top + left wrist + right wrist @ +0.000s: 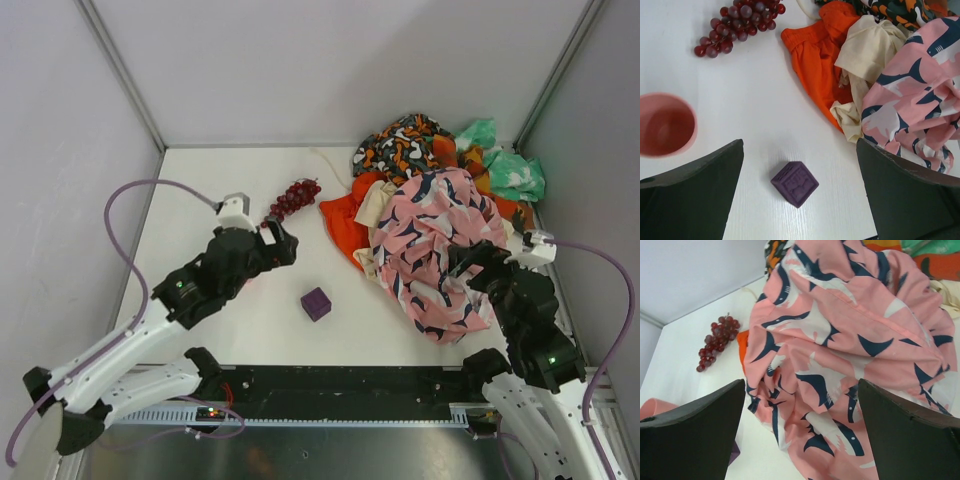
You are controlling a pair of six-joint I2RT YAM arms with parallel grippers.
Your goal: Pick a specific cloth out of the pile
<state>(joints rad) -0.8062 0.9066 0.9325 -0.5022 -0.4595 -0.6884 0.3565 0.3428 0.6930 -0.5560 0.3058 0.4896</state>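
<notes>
The pile lies at the back right of the table. The plain orange-red cloth sticks out at the pile's left edge, mostly under a cream cloth and the pink cloth with navy shapes. It also shows in the left wrist view. My left gripper is open and empty, left of the pile, above the bare table. My right gripper is open over the pink cloth, holding nothing.
A bunch of dark red grapes lies left of the pile. A purple cube sits near the front middle, below my left gripper. A pink cup stands at the left. White walls enclose the table.
</notes>
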